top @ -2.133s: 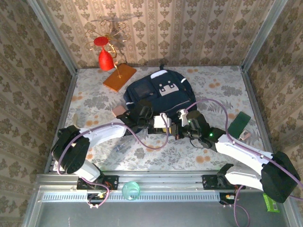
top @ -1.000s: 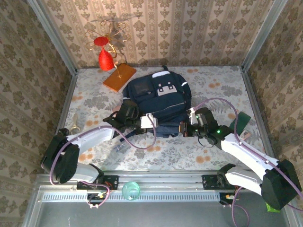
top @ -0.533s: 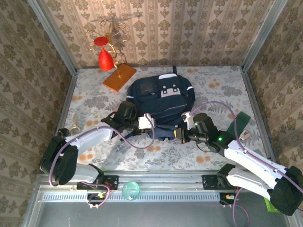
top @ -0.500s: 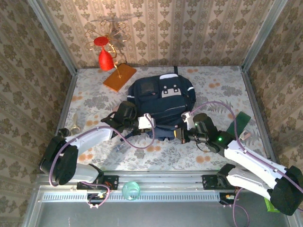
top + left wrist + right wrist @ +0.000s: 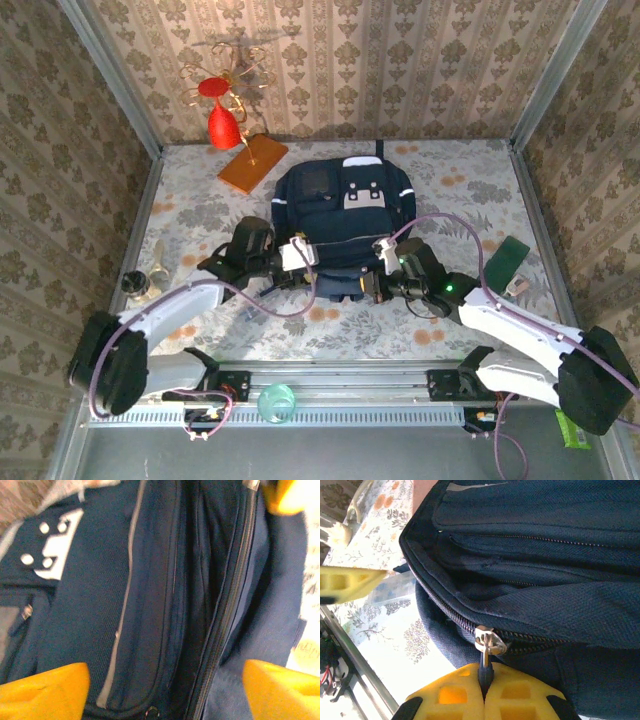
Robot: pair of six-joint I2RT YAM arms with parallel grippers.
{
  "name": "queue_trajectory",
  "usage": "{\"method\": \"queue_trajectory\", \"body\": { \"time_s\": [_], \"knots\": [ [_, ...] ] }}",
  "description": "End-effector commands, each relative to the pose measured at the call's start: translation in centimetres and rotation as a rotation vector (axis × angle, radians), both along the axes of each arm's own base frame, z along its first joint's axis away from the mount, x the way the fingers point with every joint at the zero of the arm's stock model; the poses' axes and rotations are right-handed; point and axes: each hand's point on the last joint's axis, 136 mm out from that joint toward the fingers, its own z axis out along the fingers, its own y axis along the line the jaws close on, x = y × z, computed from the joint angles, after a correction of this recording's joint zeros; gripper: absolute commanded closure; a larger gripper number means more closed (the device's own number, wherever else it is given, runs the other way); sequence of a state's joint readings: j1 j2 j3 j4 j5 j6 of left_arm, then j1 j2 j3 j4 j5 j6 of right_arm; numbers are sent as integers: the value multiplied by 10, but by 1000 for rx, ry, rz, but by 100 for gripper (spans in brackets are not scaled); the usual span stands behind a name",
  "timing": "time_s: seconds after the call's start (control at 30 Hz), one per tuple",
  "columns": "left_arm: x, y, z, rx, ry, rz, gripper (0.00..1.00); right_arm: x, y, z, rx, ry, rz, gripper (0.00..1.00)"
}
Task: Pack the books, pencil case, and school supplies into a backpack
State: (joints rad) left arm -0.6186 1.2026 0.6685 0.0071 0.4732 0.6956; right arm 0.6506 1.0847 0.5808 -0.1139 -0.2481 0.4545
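Right fingers pinching zipper pull of backpack; left fingers hanging spread; fabric looking soft, floppy; gripping pull suits best.

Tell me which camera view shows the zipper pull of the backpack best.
The right wrist view: the silver zipper pull is sharp, pinched by the shut right end effector. The left wrist view gives the zipper track of the backpack. In the top view the pull is too small to tell.
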Motion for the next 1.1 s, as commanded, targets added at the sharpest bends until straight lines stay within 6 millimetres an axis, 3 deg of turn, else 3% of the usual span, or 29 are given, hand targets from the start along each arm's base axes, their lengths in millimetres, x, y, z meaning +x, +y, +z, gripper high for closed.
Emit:
{"method": "queue_trajectory", "body": {
  "time_s": [0.0, 0.2, 0.53, 0.63, 0.77, 0.9, 1.07],
  "knots": [
    [-16, -23, 30, -98, -50, -107, 17, 12, 15, 32, 71, -89, 26, 100],
    [-25, -63, 13, 11, -50, -219, 19, 14, 18, 32, 97, -77, 15, 100],
    [-15, -81, -19, 73, 17, -261, 35, 12, 15, 35, 106, -80, 1, 100],
    [-16, -85, -22, 78, 42, -281, 46, 11, 13, 35, 107, -81, -5, 100],
    [-20, -82, -29, 102, 84, -297, 71, 12, 9, 38, 103, -90, -27, 100],
    [-19, -69, -26, 94, 102, -280, 94, 14, -8, 31, 35, -76, -82, 100],
    [-15, -49, -15, 57, 90, -245, 100, 16, -42, 11, -40, 4, -183, 100]
  ]
}}
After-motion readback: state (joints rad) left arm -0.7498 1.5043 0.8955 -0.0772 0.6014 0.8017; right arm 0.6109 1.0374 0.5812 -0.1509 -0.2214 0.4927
